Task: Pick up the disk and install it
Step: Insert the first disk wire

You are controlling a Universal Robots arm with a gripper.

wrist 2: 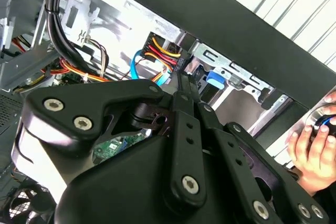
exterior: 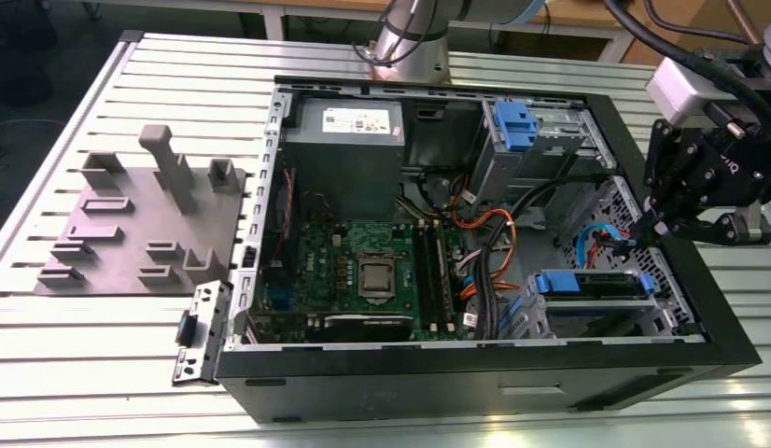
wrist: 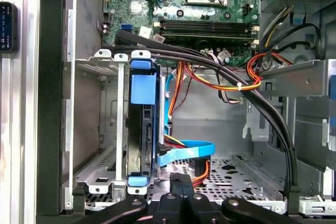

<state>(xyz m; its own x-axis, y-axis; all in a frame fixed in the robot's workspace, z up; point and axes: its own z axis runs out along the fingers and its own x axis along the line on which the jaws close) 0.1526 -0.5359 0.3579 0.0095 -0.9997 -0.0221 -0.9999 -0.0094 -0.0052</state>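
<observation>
Disk [wrist: 143,129] edge-on in drive cage, blue bracket, end effector [wrist: 181,182] closed, empty

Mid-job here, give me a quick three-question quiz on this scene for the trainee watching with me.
1. True or false: the gripper is shut on the disk.
2. Where does the disk sit? A: on edge in the drive cage inside the computer case. B: on the motherboard. C: on the slatted table outside the case.
3. Fill in: the bracket that frames the disk is ___ in colour.

Key: 1 false, the gripper is shut on nothing and hangs above the case's edge; 2 A; 3 blue.
</observation>
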